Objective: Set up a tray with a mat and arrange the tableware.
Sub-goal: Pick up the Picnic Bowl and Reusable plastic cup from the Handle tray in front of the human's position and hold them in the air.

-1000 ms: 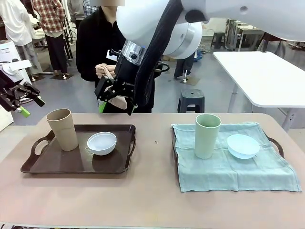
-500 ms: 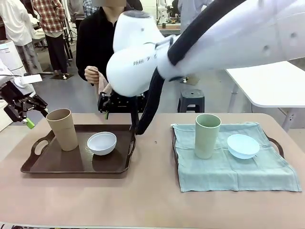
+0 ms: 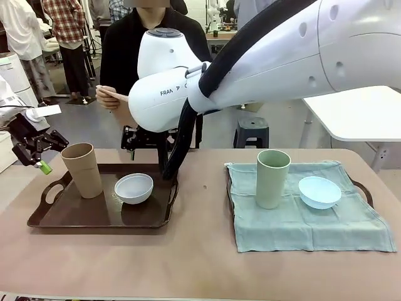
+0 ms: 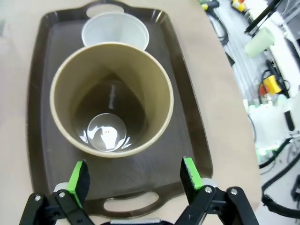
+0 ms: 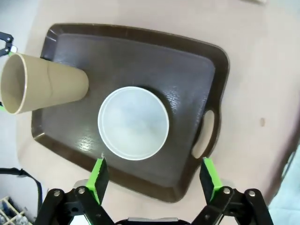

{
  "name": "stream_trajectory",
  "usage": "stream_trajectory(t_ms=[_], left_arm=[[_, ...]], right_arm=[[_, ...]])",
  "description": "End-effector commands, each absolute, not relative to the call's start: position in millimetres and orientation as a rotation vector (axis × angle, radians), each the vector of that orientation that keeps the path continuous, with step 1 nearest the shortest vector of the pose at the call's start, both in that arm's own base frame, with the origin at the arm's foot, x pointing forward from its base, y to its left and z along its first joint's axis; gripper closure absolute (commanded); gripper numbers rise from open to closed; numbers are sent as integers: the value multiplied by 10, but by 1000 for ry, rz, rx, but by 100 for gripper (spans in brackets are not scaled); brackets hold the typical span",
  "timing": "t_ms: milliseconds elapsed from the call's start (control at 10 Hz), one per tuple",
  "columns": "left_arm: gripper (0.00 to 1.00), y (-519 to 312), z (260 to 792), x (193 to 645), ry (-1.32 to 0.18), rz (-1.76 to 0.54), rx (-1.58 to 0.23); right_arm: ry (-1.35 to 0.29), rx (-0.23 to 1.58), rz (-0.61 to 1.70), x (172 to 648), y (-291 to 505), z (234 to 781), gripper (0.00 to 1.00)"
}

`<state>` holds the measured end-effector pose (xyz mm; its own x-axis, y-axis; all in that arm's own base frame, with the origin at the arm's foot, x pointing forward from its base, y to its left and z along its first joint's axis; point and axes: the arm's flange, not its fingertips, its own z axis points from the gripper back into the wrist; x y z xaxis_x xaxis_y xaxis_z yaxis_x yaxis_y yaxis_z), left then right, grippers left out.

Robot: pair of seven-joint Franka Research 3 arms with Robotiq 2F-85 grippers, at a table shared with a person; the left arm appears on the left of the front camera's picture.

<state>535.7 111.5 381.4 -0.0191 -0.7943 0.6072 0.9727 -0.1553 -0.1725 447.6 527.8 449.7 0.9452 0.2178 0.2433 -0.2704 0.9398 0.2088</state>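
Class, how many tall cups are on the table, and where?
2. The tan cup stands on the brown tray, left; the pale green cup stands on the green mat, right. None seems hidden.

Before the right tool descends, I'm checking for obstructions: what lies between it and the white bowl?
Nothing: the right wrist view shows the open right tool facing the white bowl, with bare tray between.
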Motion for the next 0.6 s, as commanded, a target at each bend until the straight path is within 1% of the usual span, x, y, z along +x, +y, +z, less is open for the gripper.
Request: stream_trajectory(t_ms=[0, 100, 300, 500], left_arm=[[0, 1122, 3864, 5337, -312, -1614, -668], [0, 1115, 3814, 5357, -340, -1597, -687], [0, 1147, 3646, 5406, -350, -1592, -654], [0, 1297, 3531, 5404, -426, -1566, -657]], right_arm=[[-204, 246, 251, 4465, 5316, 4420, 0], [-216, 195, 248, 4469, 5308, 4314, 0], [-144, 186, 257, 4562, 5365, 4014, 0], [-121, 156, 273, 4606, 5397, 3853, 0]])
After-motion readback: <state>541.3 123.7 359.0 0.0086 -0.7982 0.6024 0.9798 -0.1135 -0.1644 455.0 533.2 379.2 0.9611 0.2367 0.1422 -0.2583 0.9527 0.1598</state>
